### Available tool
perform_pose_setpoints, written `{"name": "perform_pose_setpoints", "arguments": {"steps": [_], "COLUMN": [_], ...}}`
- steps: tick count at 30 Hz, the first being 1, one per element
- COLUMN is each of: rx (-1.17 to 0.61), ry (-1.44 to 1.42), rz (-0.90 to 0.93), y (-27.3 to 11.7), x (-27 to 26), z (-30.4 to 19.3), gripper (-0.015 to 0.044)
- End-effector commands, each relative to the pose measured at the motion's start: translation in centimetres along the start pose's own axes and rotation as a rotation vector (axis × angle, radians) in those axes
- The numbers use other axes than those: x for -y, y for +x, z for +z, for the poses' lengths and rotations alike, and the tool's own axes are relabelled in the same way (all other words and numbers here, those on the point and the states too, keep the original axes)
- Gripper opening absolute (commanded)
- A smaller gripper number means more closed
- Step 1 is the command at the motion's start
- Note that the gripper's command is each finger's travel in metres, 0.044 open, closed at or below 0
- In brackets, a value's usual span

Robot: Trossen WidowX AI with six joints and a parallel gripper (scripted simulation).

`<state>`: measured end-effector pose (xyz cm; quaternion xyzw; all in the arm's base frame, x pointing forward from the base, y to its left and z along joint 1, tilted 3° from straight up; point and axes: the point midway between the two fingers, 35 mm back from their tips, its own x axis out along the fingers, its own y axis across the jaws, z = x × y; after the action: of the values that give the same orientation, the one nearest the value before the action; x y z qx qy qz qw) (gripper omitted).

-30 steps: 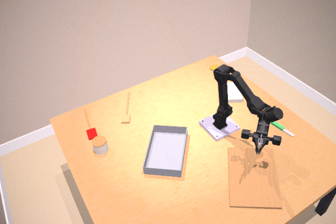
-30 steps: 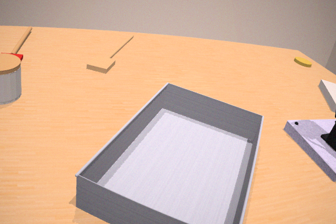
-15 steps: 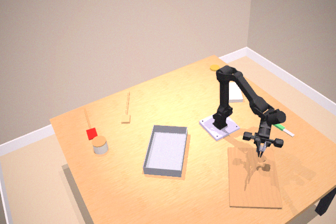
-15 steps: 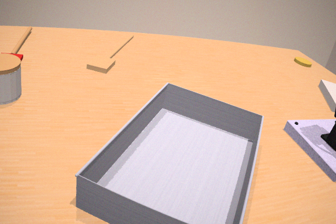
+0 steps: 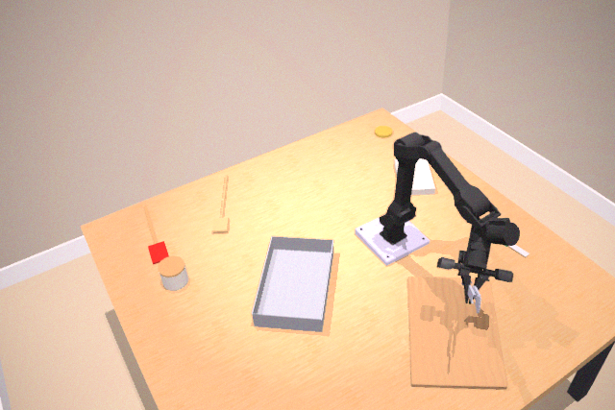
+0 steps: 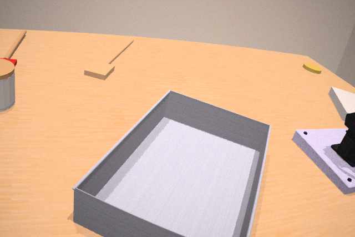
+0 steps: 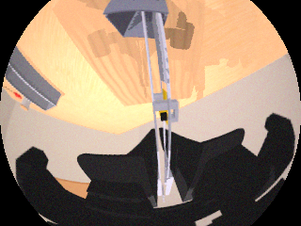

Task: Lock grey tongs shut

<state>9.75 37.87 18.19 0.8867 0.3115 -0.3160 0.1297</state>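
My gripper [image 5: 472, 295] [image 7: 163, 137] is shut on the grey tongs [image 5: 477, 301] [image 7: 163, 52], held in the air over the back part of the wooden board [image 5: 422, 366] [image 7: 119, 89]. In the wrist view the tongs' two arms run close together, nearly parallel, with a narrow gap. A dark grey wedge-shaped end sits at the top, away from my palm; a yellow and black piece shows midway between the arms. Whether the lock has caught cannot be told. The roasting tin [image 5: 287, 322] [image 6: 186, 171] [image 7: 31, 77] has nothing across it.
A lidded jar [image 5: 173, 277] [image 6: 6, 94] and a red-headed tool [image 5: 158, 252] [image 6: 13, 61] are at the left. A wooden brush-like tool [image 5: 221, 225] [image 6: 99, 71], a yellow disc [image 5: 383, 132] [image 6: 312, 68] and a white block [image 5: 423, 180] [image 6: 345, 101] lie further back.
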Motion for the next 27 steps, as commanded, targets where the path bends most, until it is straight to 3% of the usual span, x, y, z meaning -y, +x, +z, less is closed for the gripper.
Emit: {"name": "perform_pose_setpoints", "arguments": {"steps": [1,27], "rx": [0.055,0.539], "ry": [0.002,0.035], "rz": [-0.004,-0.029], "y": [0.3,0.6], "x": [0.1,-1.1], "z": [-0.3,-0.6], "gripper": [-0.015,-0.015]}}
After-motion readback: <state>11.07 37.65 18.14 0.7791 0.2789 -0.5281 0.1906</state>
